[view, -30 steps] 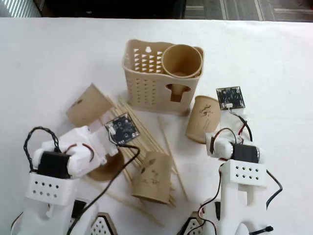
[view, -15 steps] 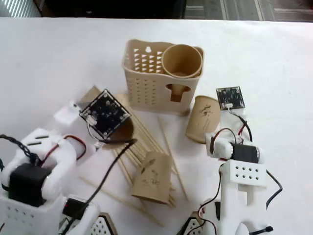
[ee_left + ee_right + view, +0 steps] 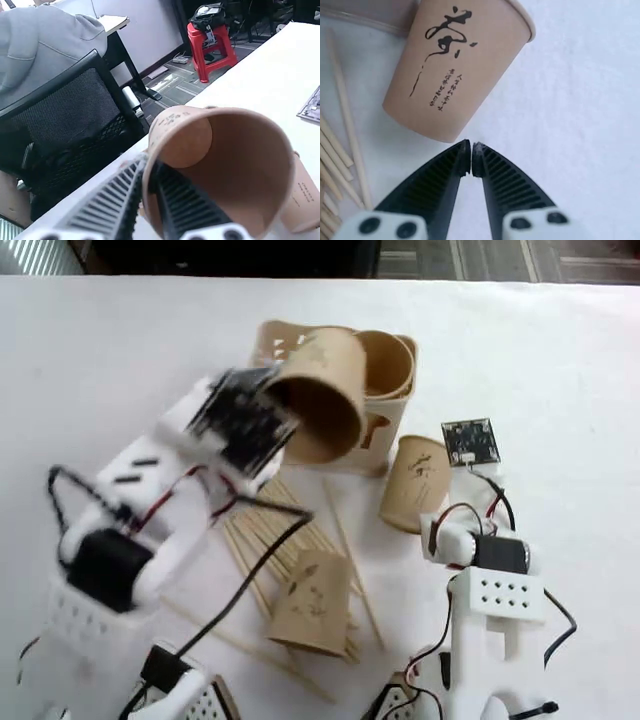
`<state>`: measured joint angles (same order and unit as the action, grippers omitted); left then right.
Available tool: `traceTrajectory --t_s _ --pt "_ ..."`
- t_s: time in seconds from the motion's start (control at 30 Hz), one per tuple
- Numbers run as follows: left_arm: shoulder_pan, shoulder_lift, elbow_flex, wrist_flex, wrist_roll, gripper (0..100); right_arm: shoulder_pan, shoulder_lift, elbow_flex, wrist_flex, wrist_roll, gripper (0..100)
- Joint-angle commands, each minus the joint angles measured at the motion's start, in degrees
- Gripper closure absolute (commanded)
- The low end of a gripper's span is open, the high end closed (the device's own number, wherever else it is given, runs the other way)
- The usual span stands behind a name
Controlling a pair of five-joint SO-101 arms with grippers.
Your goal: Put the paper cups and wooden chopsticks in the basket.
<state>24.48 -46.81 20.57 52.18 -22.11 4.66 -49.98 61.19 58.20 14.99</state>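
Over the basket (image 3: 388, 445) we see the left jaws pinching the rim of a paper cup (image 3: 325, 380), tilted sideways, base toward the basket.

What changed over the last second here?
The left gripper, shut on the rim of the held cup, carried it from the table beside the chopsticks up in front of the basket. The right gripper, shut, the basket's cup, both lying cups and the chopsticks stayed put.

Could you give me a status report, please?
Left gripper shut on brown paper cup, aloft by beige perforated basket. Right gripper shut, empty, by lying paper cup. No obstruction seen.
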Motion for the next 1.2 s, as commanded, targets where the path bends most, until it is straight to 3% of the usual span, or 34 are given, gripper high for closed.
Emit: traceTrajectory --t_s 0.0,0.3,0.6,0.7,0.87,1.17 --pt "1.6 6.7 -8.0 -2.3 2.6 98 0.3 -1.0 0.2 -0.9 -0.5 97.7" --pt "1.9 23.0 -17.1 -1.8 3.0 98 0.3 -1.0 0.4 -1.7 -0.5 97.7" --pt "1.6 26.0 -17.2 -2.2 3.0 97 0.0 -1.0 0.4 -1.7 -0.5 97.7" --pt "1.6 26.1 -17.2 -2.3 3.6 91 0.0 -1.0 0.4 -1.7 -0.5 97.7" --pt "-0.6 26.1 -17.0 -6.0 13.5 77 0.0 -1.0 0.4 -1.6 -0.5 97.7" --pt "-1.5 32.9 -20.5 -12.2 14.7 77 0.0 -1.0 1.0 -1.6 -0.5 97.7"
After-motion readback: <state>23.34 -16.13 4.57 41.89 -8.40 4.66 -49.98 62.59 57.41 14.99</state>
